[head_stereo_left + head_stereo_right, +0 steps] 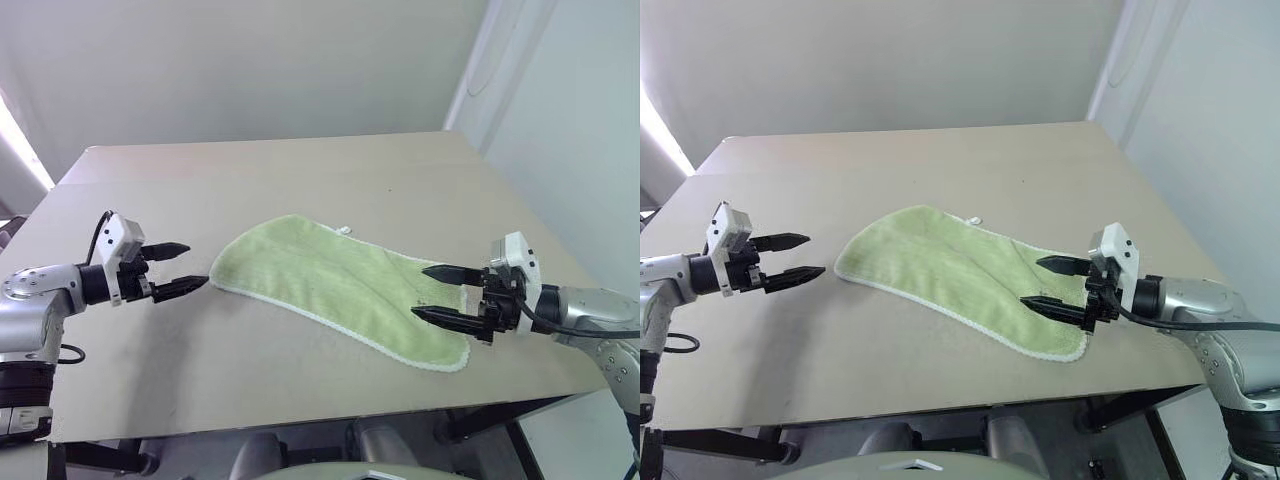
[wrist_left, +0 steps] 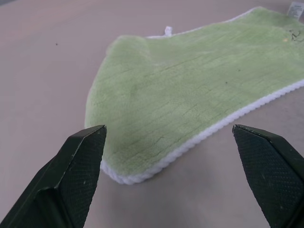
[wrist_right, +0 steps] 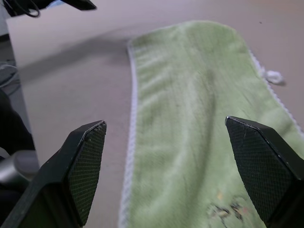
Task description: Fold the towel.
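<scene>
The beige counter point(image 1: 300, 190) carries the whole scene. On it the towel point(image 1: 330, 280) lies flat, a long yellow-green strip running slantwise between the two tools, already doubled over lengthwise by the look of its white-stitched edging. The left tool point(image 1: 178, 268) hovers just off the towel's rounded near end, pointing at it, its two black fingers spread wide with nothing between them. The right tool point(image 1: 440, 293) sits at the opposite end, its fingers also spread wide and holding nothing, the lower one over the cloth's corner; whether it touches the terry I cannot tell. A small white loop tag point(image 1: 343, 230) sticks out from the far edge, roughly midway between the tools. A faint dark logo point(image 3: 227, 209) lies just ahead of the right tool.
</scene>
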You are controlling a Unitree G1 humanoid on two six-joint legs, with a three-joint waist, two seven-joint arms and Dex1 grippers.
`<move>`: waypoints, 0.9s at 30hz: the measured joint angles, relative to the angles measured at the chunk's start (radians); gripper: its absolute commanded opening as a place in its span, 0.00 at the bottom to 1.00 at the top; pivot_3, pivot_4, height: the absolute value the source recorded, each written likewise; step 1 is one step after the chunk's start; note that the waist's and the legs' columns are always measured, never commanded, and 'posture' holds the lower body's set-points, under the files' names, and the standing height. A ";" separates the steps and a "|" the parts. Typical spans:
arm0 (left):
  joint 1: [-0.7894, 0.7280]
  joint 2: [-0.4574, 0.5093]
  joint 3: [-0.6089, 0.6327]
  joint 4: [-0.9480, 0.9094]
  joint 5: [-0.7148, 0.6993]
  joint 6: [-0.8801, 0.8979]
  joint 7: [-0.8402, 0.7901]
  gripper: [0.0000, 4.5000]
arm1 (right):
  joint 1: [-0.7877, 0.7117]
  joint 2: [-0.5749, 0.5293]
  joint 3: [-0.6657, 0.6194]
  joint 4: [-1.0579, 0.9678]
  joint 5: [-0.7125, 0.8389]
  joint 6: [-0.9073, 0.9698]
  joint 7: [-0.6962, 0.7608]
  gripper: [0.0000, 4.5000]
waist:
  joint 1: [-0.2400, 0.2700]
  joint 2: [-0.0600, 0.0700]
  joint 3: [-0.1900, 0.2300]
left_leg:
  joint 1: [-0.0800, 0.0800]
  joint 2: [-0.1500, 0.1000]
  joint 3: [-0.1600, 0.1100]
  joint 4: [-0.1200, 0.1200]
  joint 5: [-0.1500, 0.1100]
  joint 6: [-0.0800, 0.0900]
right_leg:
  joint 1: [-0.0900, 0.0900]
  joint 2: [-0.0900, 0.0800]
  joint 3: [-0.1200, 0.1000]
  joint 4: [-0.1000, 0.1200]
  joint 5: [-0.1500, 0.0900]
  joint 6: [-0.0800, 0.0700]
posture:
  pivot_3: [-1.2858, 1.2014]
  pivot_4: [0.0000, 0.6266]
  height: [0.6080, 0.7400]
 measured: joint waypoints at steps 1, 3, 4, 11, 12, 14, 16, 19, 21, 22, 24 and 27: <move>0.005 -0.001 -0.001 0.000 -0.002 0.000 0.000 1.00 | -0.001 0.000 0.003 0.008 -0.007 -0.006 0.000 0.93 | 0.000 0.000 0.000 | 0.000 0.000 0.000 0.000 0.000 0.000 | 0.000 0.000 0.000 0.000 0.000 0.000 | 0.52 0.00 0.79; 0.006 -0.001 -0.002 0.001 -0.002 -0.001 0.002 1.00 | -0.014 0.006 0.007 0.019 -0.014 -0.012 -0.002 0.93 | 0.001 0.000 0.000 | -0.001 0.000 0.000 0.000 0.000 0.000 | 0.000 0.000 0.000 0.000 0.000 0.000 | 0.52 0.00 0.79; 0.005 -0.001 -0.003 0.003 -0.002 -0.003 0.005 1.00 | -0.021 0.011 0.007 0.019 -0.014 -0.016 -0.003 0.93 | 0.002 0.000 0.000 | -0.001 0.000 0.000 0.000 0.000 0.000 | 0.000 0.000 0.000 0.000 0.000 0.000 | 0.52 0.00 0.79; -0.013 -0.005 -0.025 0.014 0.011 -0.028 0.017 1.00 | -0.028 0.021 0.023 0.013 -0.022 -0.018 -0.029 0.93 | 0.003 0.000 0.000 | -0.001 0.000 0.000 0.000 0.000 0.000 | 0.000 0.000 0.000 -0.001 0.000 0.000 | 0.52 0.00 0.79; -0.022 -0.007 -0.034 0.022 0.015 -0.035 0.016 1.00 | -0.027 0.021 0.033 0.011 -0.032 -0.016 -0.037 0.93 | 0.003 0.000 0.000 | -0.001 0.000 0.000 0.000 0.000 0.000 | 0.000 0.000 0.000 -0.001 0.000 0.000 | 0.52 0.00 0.79; -0.046 -0.016 -0.047 0.060 0.032 -0.072 0.018 1.00 | -0.017 0.019 0.048 0.008 -0.049 0.002 -0.061 0.93 | 0.003 0.000 0.000 | -0.001 0.000 0.000 0.000 0.000 0.000 | 0.000 0.000 0.000 0.000 0.000 0.000 | 0.52 0.00 0.79; -0.062 -0.029 -0.053 0.107 0.054 -0.114 0.024 1.00 | -0.006 0.018 0.048 -0.001 -0.051 0.026 -0.075 0.93 | 0.003 0.000 0.000 | -0.001 0.000 0.000 0.000 0.000 0.000 | 0.000 0.000 0.000 0.000 0.000 0.000 | 0.52 0.00 0.79; -0.086 -0.055 -0.073 0.157 0.078 -0.157 0.038 1.00 | 0.002 0.011 0.031 -0.023 -0.030 0.052 -0.082 0.93 | 0.003 0.000 0.000 | -0.001 0.000 0.000 0.000 0.000 0.000 | 0.000 0.000 0.000 0.000 0.000 0.000 | 0.52 0.00 0.79; -0.092 -0.064 -0.088 0.187 0.088 -0.178 0.035 1.00 | 0.022 -0.013 0.026 -0.038 -0.026 0.060 -0.074 0.93 | 0.003 0.000 0.000 | -0.001 0.000 0.000 0.000 0.000 0.000 | 0.000 0.000 0.000 -0.001 0.000 0.000 | 0.52 0.00 0.79; -0.095 -0.066 -0.091 0.203 0.093 -0.184 0.031 1.00 | 0.047 -0.036 0.021 -0.048 -0.026 0.062 -0.062 0.93 | 0.003 0.000 0.000 | -0.001 0.000 0.000 0.000 0.000 0.000 | 0.000 0.000 0.000 -0.001 0.000 0.000 | 0.52 0.00 0.79; -0.102 -0.066 -0.092 0.235 0.103 -0.203 0.023 1.00 | 0.095 -0.074 0.018 -0.064 -0.030 0.063 -0.037 0.93 | 0.004 0.000 0.000 | -0.002 0.000 0.000 0.000 0.000 0.000 | 0.000 0.000 0.000 -0.001 0.000 0.000 | 0.52 0.00 0.79; -0.121 -0.067 -0.106 0.291 0.126 -0.241 0.014 1.00 | 0.135 -0.092 0.021 -0.088 -0.041 0.055 -0.017 0.93 | 0.004 0.000 0.000 | -0.001 0.000 0.000 0.001 0.000 0.000 | 0.000 0.000 0.000 -0.001 0.000 0.000 | 0.52 0.00 0.79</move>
